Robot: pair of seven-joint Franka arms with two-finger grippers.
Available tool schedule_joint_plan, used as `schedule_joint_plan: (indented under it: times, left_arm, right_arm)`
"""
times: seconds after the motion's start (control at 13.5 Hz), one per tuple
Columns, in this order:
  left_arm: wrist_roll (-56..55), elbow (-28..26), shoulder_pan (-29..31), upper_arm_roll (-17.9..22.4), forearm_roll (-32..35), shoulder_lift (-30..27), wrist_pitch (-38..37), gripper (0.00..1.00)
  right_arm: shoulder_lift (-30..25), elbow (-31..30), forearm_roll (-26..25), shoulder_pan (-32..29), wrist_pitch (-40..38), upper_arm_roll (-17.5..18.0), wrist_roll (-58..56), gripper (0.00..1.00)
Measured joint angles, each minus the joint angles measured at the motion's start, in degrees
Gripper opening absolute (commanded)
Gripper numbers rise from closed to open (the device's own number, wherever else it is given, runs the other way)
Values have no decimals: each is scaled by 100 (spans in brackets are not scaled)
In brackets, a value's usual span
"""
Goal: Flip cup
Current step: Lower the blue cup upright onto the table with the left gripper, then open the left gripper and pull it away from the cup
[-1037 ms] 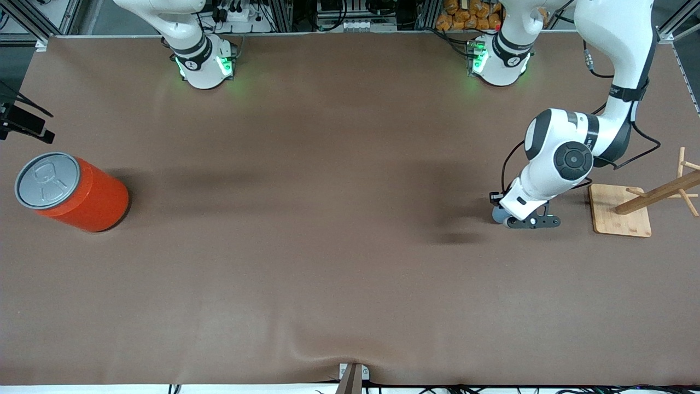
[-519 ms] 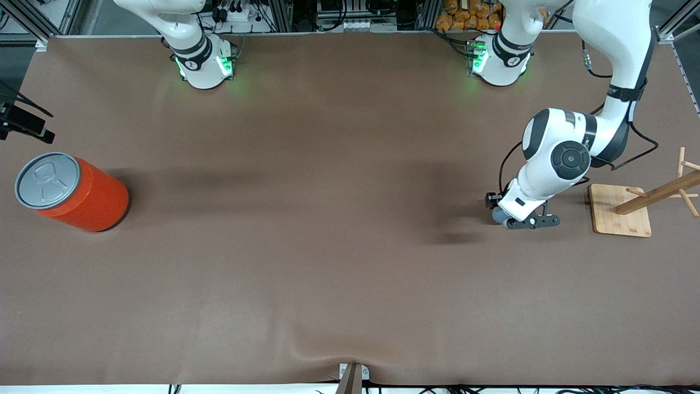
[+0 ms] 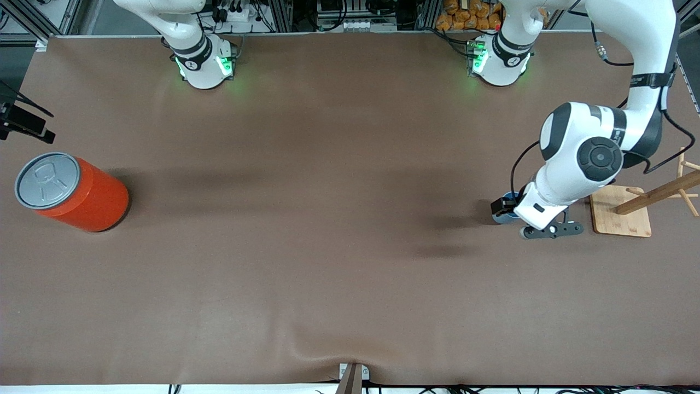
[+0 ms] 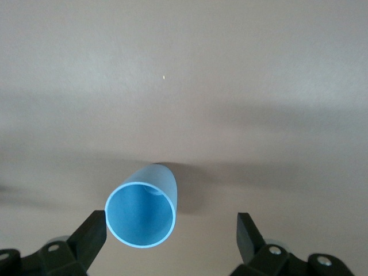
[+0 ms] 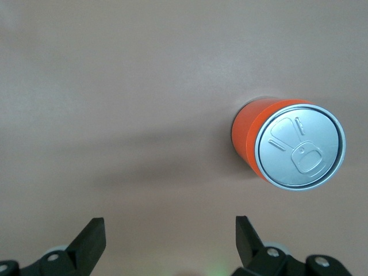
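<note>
From where I stand, the left gripper hangs low over the brown table at the left arm's end, its fingers spread wide apart with nothing between them. The cup, small and light blue, stands upright on the table with its mouth up, just beside that gripper; seen from the gripper it sits at about ten o'clock in the front view, partly hidden by the arm's wrist. In the left wrist view the cup shows its darker blue inside, close to one finger but apart from it, and well clear of the other finger. A wooden rack on a pale square base rests at about three o'clock from the cup, nearer the table's edge. The right arm waits, reaching out of the front view; the right gripper, with its fingers spread and empty, looks down on the orange can, which stands upright with its grey pull-tab lid up at the right arm's end of the table, well apart from the cup.
</note>
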Motion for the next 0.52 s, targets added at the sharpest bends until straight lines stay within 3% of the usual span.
schedule_joint_plan:
  times: [0.52]
  left_arm:
    - [-10, 493, 164, 19, 0, -46, -14, 100]
  right_arm:
    - [0, 1, 0, 2, -43, 66, -2, 100]
